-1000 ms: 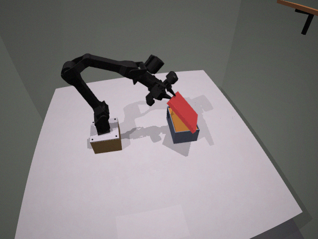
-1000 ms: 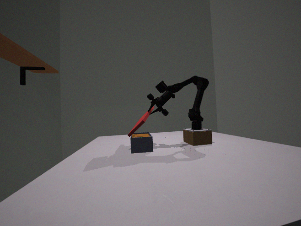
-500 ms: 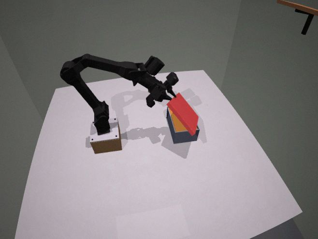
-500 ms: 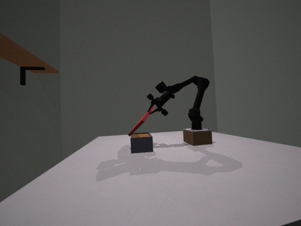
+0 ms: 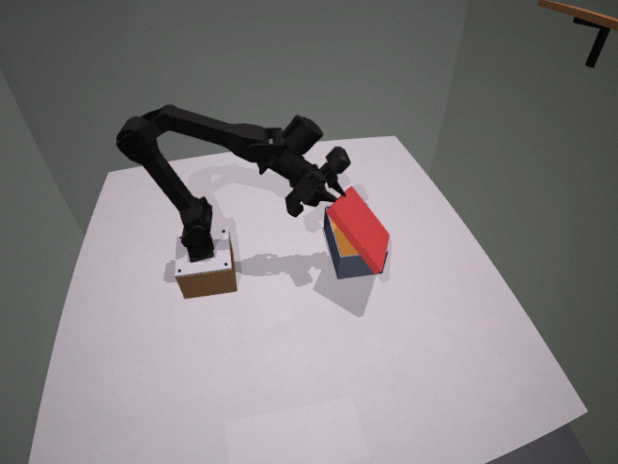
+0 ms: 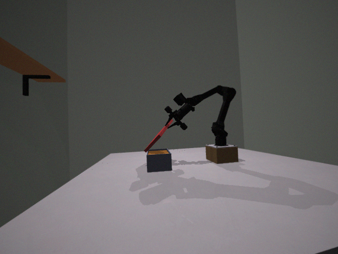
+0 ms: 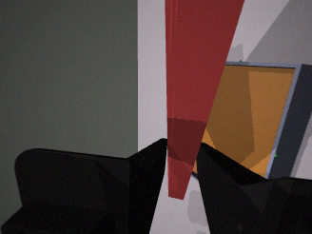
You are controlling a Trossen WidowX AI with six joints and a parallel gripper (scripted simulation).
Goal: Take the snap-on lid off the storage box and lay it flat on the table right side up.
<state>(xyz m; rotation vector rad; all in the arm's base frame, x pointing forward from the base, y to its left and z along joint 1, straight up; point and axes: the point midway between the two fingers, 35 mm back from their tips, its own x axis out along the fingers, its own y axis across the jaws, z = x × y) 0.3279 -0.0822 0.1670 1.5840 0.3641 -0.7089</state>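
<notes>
The red lid (image 5: pixel 360 226) (image 6: pixel 158 135) (image 7: pixel 192 71) is off the box and held steeply tilted above it, its lower edge toward the box's far side from the arm. My gripper (image 5: pixel 341 197) (image 6: pixel 166 126) (image 7: pixel 182 146) is shut on the lid's upper edge, one finger on each face. The blue-grey storage box (image 5: pixel 356 268) (image 6: pixel 158 163) (image 7: pixel 296 124) stands upright and open on the table, with an orange inside showing. In the exterior view the lid's lower end is just above the box's rim level; whether it touches the rim I cannot tell.
The arm's base stands on a brown block (image 5: pixel 209 285) (image 6: pixel 226 154) on the white table (image 5: pixel 299 359) (image 6: pixel 163 224). An orange shelf (image 5: pixel 581 13) (image 6: pixel 24 61) on a black bracket is on the wall, well away from the arm.
</notes>
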